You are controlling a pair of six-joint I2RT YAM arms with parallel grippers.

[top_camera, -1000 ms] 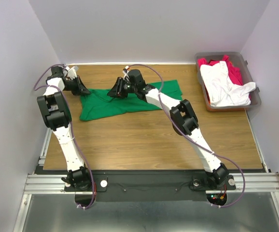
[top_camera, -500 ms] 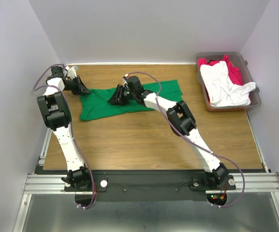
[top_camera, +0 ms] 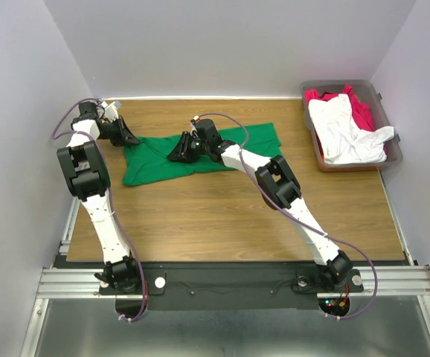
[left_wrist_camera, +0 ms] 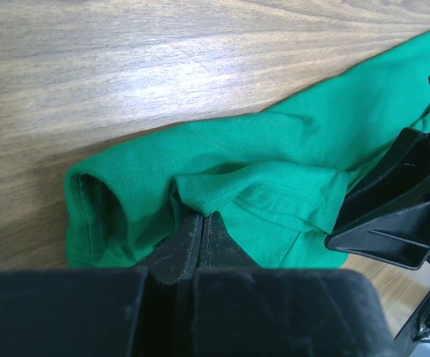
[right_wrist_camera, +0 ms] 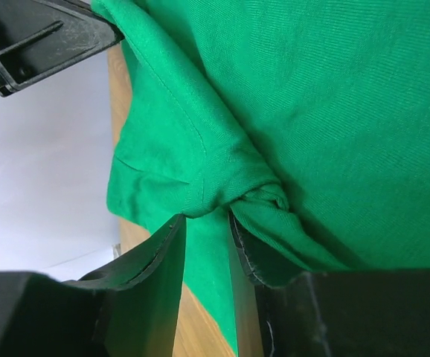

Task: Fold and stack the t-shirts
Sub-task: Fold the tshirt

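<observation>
Green shirt (top_camera: 200,155) spread on table (top_camera: 222,216), far centre-left. Left gripper (left_wrist_camera: 202,223) pinches its left edge, fingers pressed together on a fold. Right gripper (right_wrist_camera: 206,227) at mid-shirt, fingers narrowly apart around bunched cloth. White shirt (top_camera: 345,130) over red shirt (top_camera: 361,111) in bin (top_camera: 390,152), far right.

Even, bright light fills the overhead view, with only soft shadows under the arms and no blur. In the left wrist view a pale glare streaks the tabletop (left_wrist_camera: 163,67) near its far edge, and the near black fingers (left_wrist_camera: 193,245) are soft. The right wrist view is sharp on the green t-shirt (right_wrist_camera: 334,97), dark at the bottom.
</observation>
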